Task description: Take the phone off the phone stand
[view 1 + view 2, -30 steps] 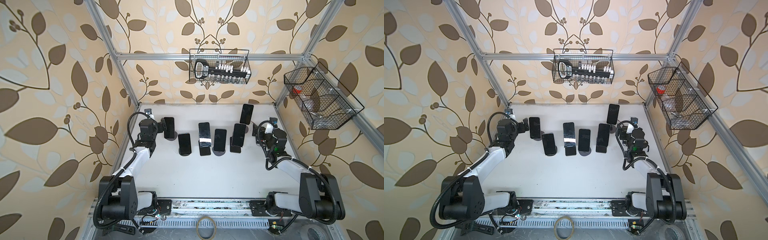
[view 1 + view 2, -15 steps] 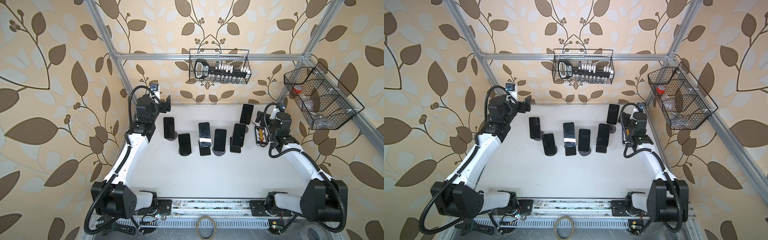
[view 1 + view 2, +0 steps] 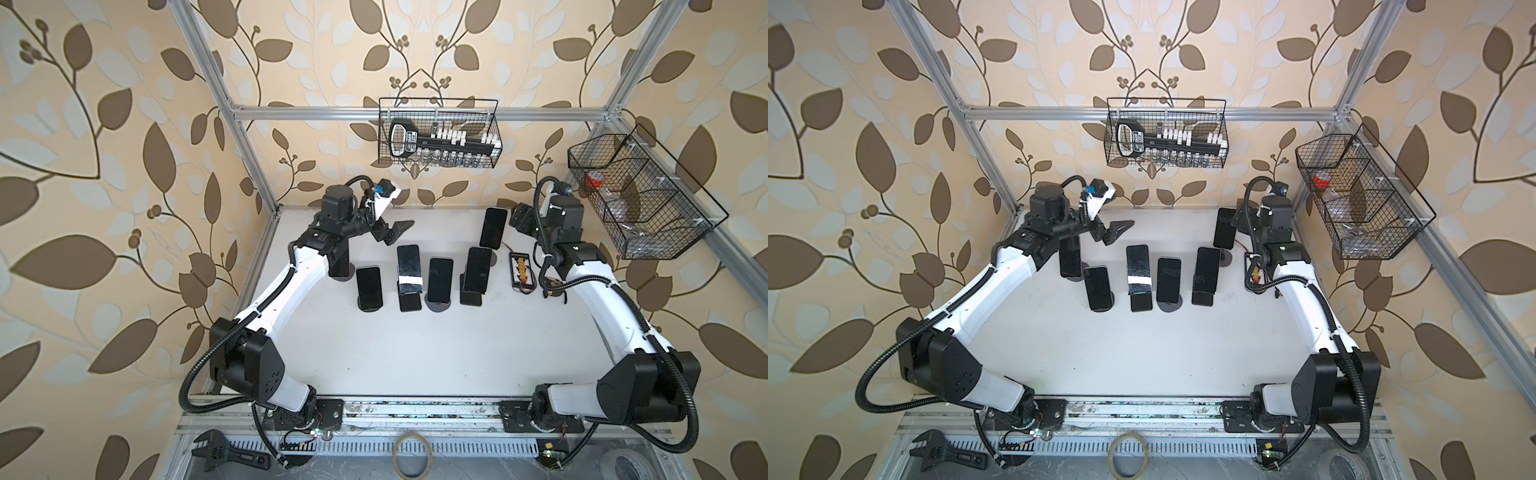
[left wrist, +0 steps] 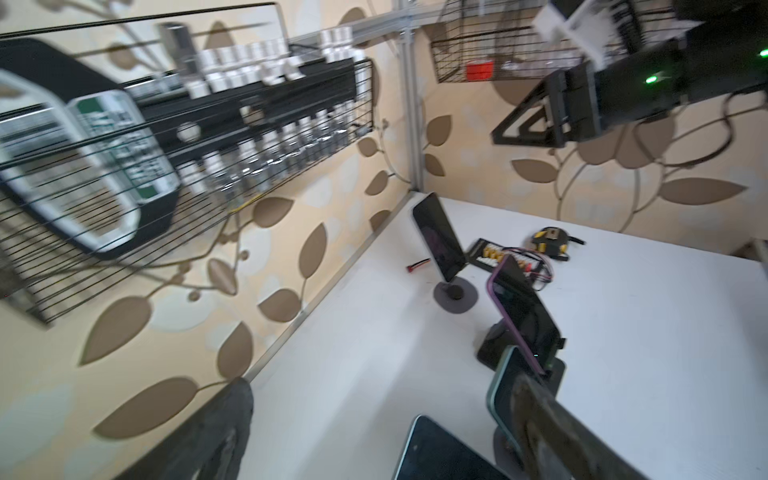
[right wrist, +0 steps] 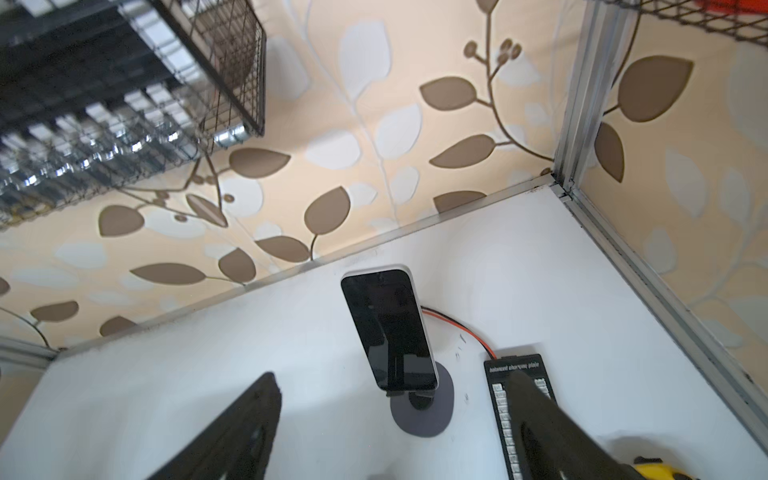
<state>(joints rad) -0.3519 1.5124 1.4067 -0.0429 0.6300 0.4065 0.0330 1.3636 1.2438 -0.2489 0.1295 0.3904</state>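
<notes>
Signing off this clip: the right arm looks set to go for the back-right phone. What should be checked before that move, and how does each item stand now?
1. Right gripper open and empty: ok.
2. Back-right phone seated on its stand: ok.
3. That phone centred between the fingers in the right wrist view: ok, not yet enclosed.
4. Fingers clear of the charging plate beside the stand: cannot tell; one overlaps it in that view.
5. Left gripper open and empty: ok.
</notes>
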